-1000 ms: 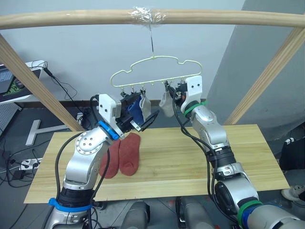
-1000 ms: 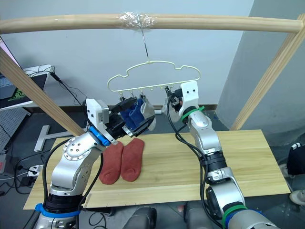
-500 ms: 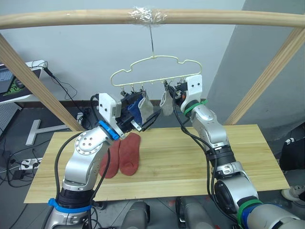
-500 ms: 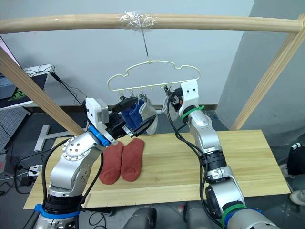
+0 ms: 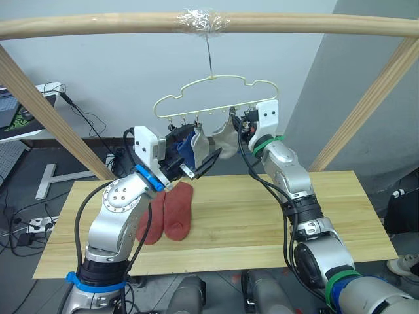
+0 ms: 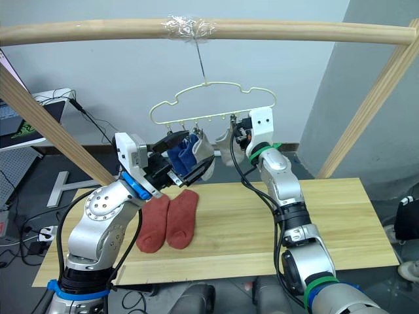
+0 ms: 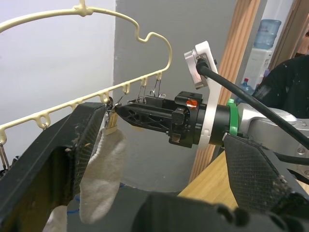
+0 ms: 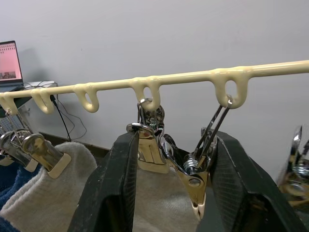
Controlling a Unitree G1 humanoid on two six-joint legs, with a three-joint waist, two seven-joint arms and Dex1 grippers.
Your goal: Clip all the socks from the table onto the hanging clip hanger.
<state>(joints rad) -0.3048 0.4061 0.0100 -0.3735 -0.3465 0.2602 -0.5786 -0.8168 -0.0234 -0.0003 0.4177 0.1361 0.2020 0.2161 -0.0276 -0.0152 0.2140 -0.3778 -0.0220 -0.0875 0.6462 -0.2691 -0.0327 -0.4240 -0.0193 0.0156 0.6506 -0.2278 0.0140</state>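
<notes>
A metal clip (image 8: 198, 176) on the clip hanger (image 5: 213, 91) is bracketed by the right gripper (image 8: 169, 164), fingers apart; the left gripper (image 5: 196, 163) is spread wide, empty, beside a grey sock (image 7: 104, 174).

A long table (image 5: 275, 216) of light yellowish wood planks spans the scene beneath a round wooden pole frame (image 5: 98, 25); two rust-red socks (image 5: 169, 212) lie flat on its left part, side by side and touching, toes toward the near edge; the planks right of them are bare, grain running lengthwise; dark floor shows beyond the table's ends.
</notes>
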